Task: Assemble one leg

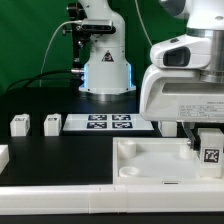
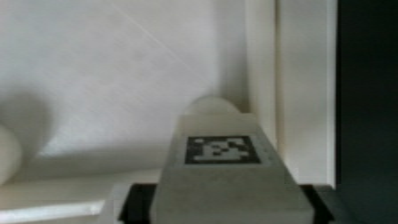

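My gripper (image 1: 207,142) is shut on a leg (image 1: 211,154), a small white block with a square black-and-white tag facing the camera. It holds the leg at the near right corner of the large white tray-like piece (image 1: 150,165). In the wrist view the leg (image 2: 221,150) points away from the camera between the dark finger pads (image 2: 143,200). Its tip is close to the tray's inner floor, beside the raised rim (image 2: 294,80). Whether the tip touches the tray I cannot tell. Two more legs (image 1: 19,124) (image 1: 51,123) stand on the black table at the exterior view's left.
The marker board (image 1: 110,122) lies flat behind the tray. A white part (image 1: 3,156) shows at the exterior view's left edge. The robot base (image 1: 105,70) stands at the back. A rounded socket edge (image 2: 7,150) shows in the wrist view.
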